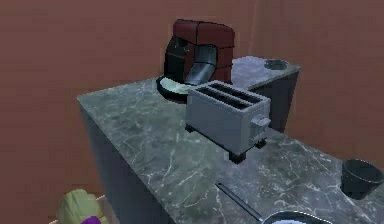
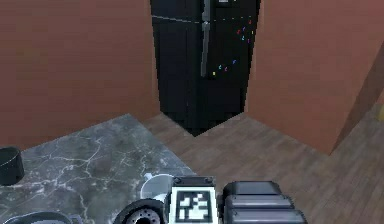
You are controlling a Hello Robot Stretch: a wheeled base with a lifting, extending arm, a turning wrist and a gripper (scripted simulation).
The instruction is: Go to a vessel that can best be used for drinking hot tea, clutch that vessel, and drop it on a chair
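A dark cup point(image 1: 360, 178) stands on the grey marbled counter point(image 1: 150, 120) at the forward view's right edge. The same dark cup point(image 2: 8, 165) sits at the arm side view's left edge on the counter point(image 2: 90, 160). At that view's bottom, the arm's white marker square point(image 2: 195, 203) stands over the counter, with the gripper point(image 2: 140, 213) just left of it. The gripper's far end runs off the bottom edge, so I cannot tell whether it holds anything. A pale grey round thing point(image 2: 155, 185) lies on the counter right by it. The cup is well to the gripper's left.
A silver toaster point(image 1: 228, 118) stands mid-counter, with a red and dark coffee machine point(image 1: 200, 55) behind it. A pan's rim point(image 1: 290, 215) shows at the bottom. A black fridge point(image 2: 205, 60) stands in the corner beyond wooden floor point(image 2: 270, 150). Brown-red walls surround.
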